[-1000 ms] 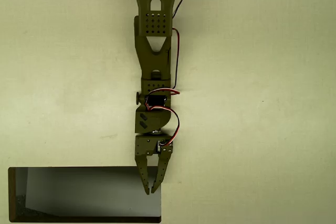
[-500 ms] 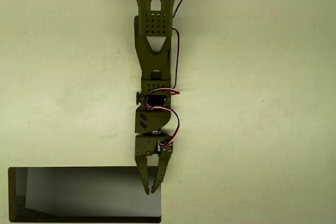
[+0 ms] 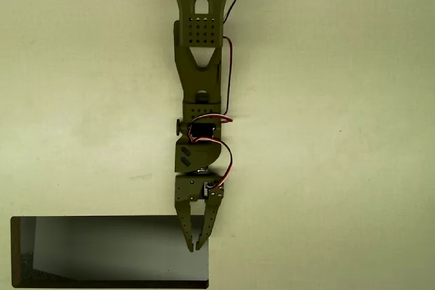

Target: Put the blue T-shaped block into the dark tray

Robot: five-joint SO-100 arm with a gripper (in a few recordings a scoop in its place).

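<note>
Nothing has shifted since the earlier frames; arm and tray sit exactly as before. Across the pale table (image 3: pixel 340 66), the olive arm (image 3: pixel 199 66) reaches down the middle of the frame. At lower left lies the dark tray (image 3: pixel 109 252), its floor bare and grey. Over its right rim hangs the gripper (image 3: pixel 195 244), fingers nearly together, grasping nothing. I spot no blue block, so the step can't be judged.

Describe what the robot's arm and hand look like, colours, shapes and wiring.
The arm is olive green plastic, built of flat blocky segments with cut-out slots and a grid of small holes. Red, black and white cables run down its right side in the overhead view and loop near the wrist. The hand has two tapered, pointed fingers.
</note>
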